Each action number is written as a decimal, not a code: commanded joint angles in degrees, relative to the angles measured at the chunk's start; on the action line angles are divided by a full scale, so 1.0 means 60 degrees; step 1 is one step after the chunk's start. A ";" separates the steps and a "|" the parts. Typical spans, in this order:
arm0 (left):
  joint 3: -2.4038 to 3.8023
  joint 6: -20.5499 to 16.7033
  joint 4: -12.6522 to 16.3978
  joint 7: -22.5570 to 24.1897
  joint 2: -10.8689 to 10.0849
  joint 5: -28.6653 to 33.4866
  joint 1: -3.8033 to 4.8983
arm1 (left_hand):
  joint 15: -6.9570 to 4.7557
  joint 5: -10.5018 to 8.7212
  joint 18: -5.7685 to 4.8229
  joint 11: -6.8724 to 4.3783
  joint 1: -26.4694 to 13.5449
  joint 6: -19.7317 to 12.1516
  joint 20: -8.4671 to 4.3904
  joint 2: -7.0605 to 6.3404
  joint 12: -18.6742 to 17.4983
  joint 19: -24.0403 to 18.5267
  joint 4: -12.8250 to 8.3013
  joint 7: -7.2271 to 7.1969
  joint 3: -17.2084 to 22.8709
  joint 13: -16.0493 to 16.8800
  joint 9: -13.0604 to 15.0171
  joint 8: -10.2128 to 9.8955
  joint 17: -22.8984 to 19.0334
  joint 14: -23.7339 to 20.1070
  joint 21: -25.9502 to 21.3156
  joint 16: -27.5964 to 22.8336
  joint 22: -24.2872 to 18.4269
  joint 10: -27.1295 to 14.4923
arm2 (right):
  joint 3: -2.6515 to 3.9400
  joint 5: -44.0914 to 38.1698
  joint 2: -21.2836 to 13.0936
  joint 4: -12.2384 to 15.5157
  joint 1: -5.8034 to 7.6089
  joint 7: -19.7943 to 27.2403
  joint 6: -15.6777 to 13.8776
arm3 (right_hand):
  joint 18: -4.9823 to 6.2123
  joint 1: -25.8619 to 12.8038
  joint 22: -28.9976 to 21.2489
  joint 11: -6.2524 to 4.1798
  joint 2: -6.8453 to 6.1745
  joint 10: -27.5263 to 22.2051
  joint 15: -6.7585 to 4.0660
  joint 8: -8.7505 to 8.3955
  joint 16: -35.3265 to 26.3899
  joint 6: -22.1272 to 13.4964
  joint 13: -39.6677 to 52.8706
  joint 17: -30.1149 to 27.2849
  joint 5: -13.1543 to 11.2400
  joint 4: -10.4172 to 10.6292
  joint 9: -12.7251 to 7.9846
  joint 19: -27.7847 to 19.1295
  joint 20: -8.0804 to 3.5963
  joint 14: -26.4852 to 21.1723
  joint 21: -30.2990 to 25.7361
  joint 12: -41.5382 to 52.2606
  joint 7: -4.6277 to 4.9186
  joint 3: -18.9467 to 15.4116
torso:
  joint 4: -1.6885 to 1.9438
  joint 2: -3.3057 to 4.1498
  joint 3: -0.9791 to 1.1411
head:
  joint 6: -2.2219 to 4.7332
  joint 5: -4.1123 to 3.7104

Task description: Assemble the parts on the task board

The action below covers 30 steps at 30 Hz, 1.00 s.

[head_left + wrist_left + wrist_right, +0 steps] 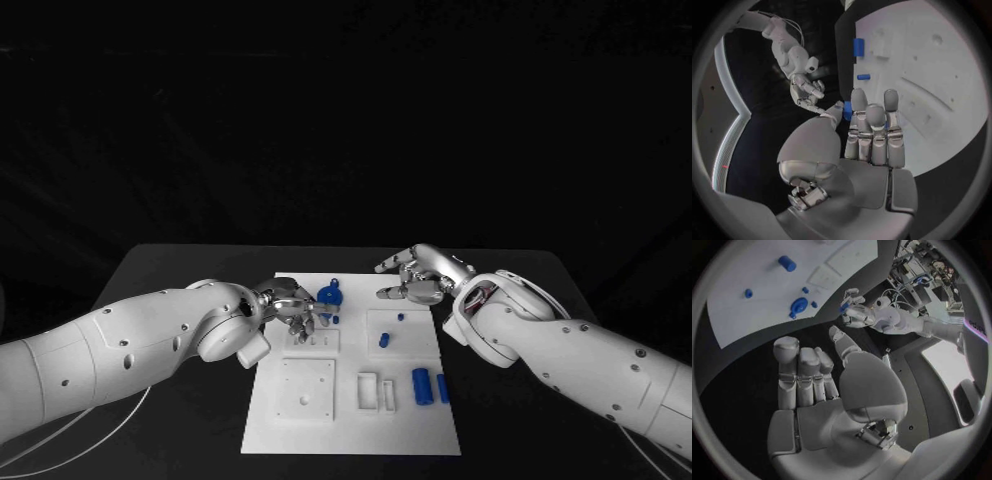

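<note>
The white task board (353, 420) lies in the middle of the black table. My left hand (296, 308) hovers over its far left part and pinches a small blue part (846, 108) between thumb and a finger. The same part (844, 307) shows at that hand's fingertips in the right wrist view. A round blue part (330, 295) stands on the board just beyond the left hand. My right hand (418, 275) is above the board's far edge, fingers apart (804, 375), holding nothing. A small blue peg (385, 340) and two blue cylinders (423, 386) rest on the board's right side.
White raised blocks (307, 390) and slots (378, 392) sit on the near half of the board. Black table (188, 270) surrounds the board on all sides. Cables (87, 425) hang under my left arm.
</note>
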 commanded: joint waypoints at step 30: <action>0.0010 0.3281 0.0136 0.1513 -0.0188 0.1674 0.0012 | 0.0050 0.0191 -0.0144 0.0039 0.0632 -0.0195 0.0056 0.0666 0.0045 -0.0172 -0.0905 0.0001 0.0647 0.0020 0.0032 -0.0061 -0.0450 -0.0276 -0.0164 0.0266 0.0183 -0.0232 | -0.0330 -0.1054 0.0305 0.0755 -0.0070 0.1664 0.1274 | -0.0372 0.0040 0.0241 -0.0480 0.0254 -0.0009 -0.0352 0.0002 -0.0132 -0.0252 0.0046 0.0046 -0.0182 -0.0670 0.0011 0.0471 -0.0361 -0.0006 0.0040 -0.0076 -0.0363 0.0307 | 0.0002 -0.0002 0.0001 | 0.0048 0.0034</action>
